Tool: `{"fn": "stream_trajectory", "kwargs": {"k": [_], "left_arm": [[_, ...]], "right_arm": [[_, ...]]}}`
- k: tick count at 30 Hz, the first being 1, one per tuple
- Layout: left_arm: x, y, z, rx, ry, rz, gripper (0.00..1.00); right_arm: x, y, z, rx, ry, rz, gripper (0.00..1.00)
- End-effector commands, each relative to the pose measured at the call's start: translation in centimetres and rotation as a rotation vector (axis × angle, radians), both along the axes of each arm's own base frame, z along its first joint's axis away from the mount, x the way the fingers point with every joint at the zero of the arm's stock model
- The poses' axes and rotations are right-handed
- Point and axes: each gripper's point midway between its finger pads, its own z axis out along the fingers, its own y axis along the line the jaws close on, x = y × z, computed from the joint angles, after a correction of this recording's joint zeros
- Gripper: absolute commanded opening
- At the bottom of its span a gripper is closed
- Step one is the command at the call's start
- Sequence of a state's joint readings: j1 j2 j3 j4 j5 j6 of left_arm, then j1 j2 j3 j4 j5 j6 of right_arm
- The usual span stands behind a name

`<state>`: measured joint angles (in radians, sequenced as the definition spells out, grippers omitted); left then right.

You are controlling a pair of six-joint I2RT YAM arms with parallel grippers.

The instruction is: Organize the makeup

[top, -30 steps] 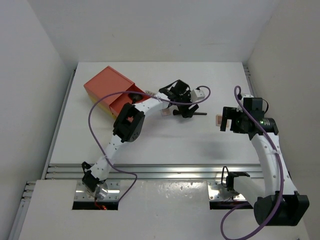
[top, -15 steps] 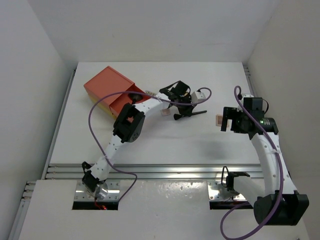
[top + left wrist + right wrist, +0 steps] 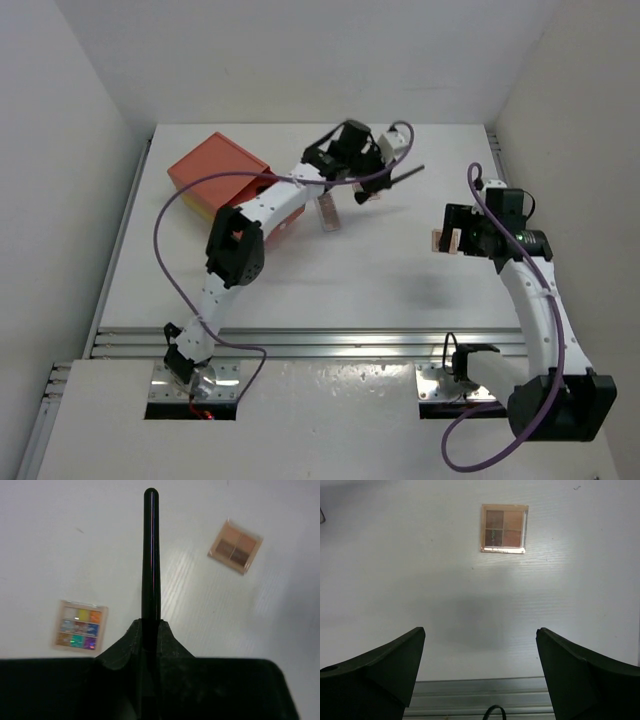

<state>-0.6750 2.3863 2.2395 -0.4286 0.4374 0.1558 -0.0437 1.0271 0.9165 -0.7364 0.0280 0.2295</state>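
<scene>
left claw [image 3: 150, 627] grips black stick [image 3: 150, 555] | right claw [image 3: 480, 635] agape (near brown palette [image 3: 503, 528]) | orange box [image 3: 215, 170] contents hidden

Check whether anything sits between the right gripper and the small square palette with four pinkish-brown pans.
Nothing visible does. In the right wrist view, the open right gripper faces the square four-pan pinkish-brown palette across bare white table; no brush or other palette lies in that stretch.

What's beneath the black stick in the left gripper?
White table under the black stick, with a multicoloured palette to one side and a brown palette to the other. The left gripper hides what is under its near end.
</scene>
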Motion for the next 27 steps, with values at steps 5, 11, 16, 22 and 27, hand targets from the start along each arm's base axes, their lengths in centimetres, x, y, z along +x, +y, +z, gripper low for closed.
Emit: {"fn": "stream_trajectory", "kwargs": {"k": [5, 11, 16, 22, 27], "left_arm": [[0.7, 10.3, 20.9, -0.252, -0.208, 0.256, 0.00], [-1.8, 23.0, 21.0, -0.196, -0.230, 0.471, 0.00], [-3.8, 27.4, 15.4, -0.149, -0.211, 0.539, 0.00], [-3.1, 30.8, 11.3, -0.131, -0.140, 0.621, 0.00], [-2.4, 32.0, 9.2, -0.158, -0.177, 0.651, 0.00]], "right_arm": [[4.9, 3.7, 1.1, 0.038, -0.087, 0.096, 0.92], [8.1, 8.9, -0.1, 0.065, -0.104, 0.218, 0.92], [9.3, 13.7, -1.1, 0.096, -0.053, 0.321, 0.92], [9.6, 17.0, -1.2, 0.112, -0.043, 0.362, 0.92], [9.2, 18.1, -1.5, 0.066, -0.045, 0.356, 0.92]]}}
